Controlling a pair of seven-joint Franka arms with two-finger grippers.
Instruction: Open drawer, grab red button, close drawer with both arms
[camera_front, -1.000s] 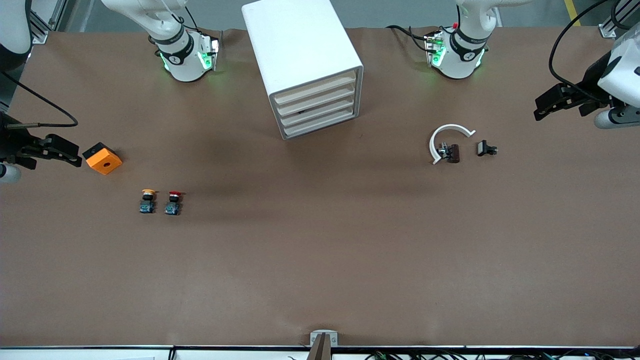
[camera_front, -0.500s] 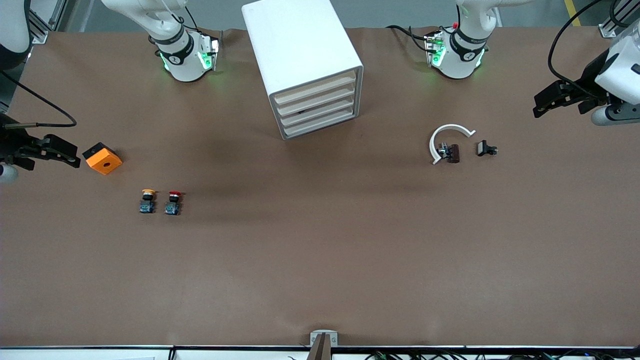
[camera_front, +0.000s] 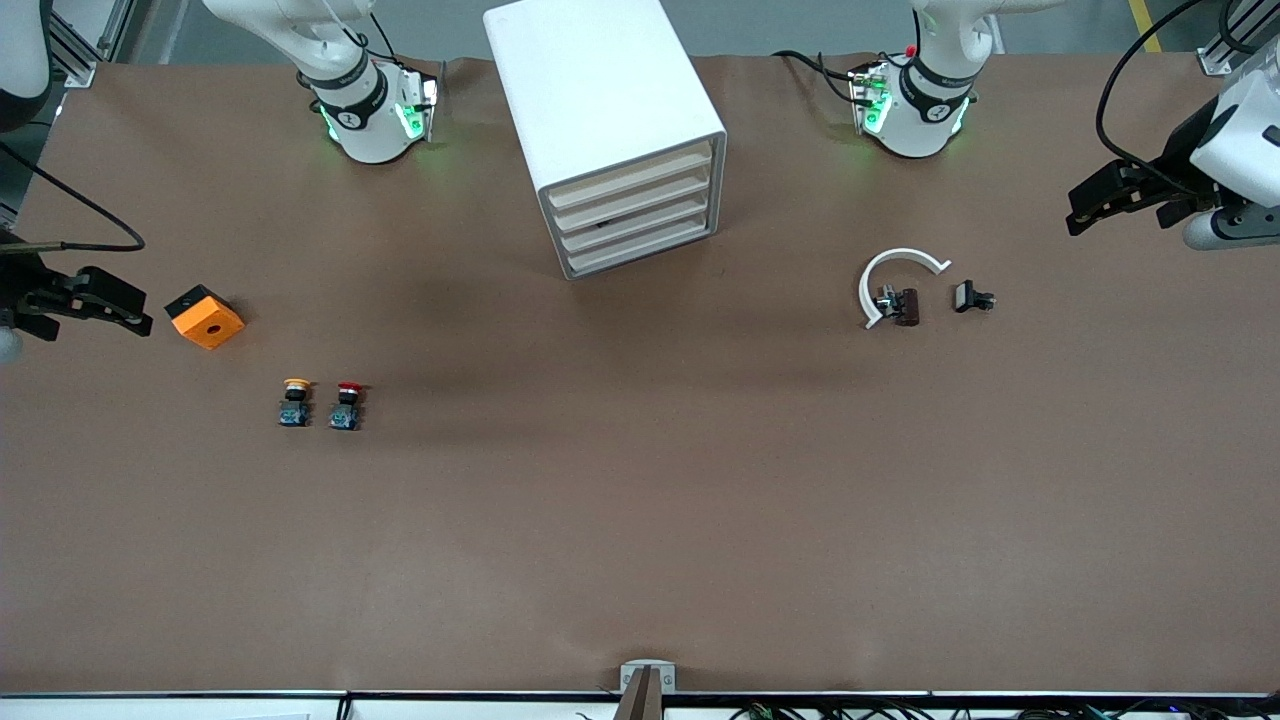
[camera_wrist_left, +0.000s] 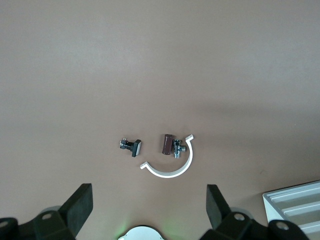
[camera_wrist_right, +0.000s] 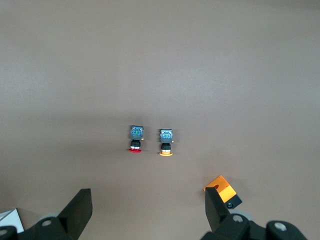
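The white cabinet (camera_front: 600, 110) stands between the two arm bases with its four beige-fronted drawers (camera_front: 632, 218) all shut; a corner of it shows in the left wrist view (camera_wrist_left: 295, 197). The red-capped button (camera_front: 347, 404) lies on the table toward the right arm's end; it also shows in the right wrist view (camera_wrist_right: 135, 138). My right gripper (camera_front: 135, 312) is open and empty, up beside the orange block. My left gripper (camera_front: 1078, 205) is open and empty, up over the left arm's end of the table. In the wrist views both grippers (camera_wrist_left: 149, 207) (camera_wrist_right: 149, 207) stand wide open.
A yellow-orange-capped button (camera_front: 295, 401) lies beside the red one. An orange block (camera_front: 205, 316) lies near the right gripper. A white curved clip (camera_front: 893, 277), a brown part (camera_front: 906, 306) and a small black part (camera_front: 970, 297) lie toward the left arm's end.
The right gripper has drawn slightly away from the orange block toward the table's end. The left gripper has barely moved. Nothing on the table has moved.
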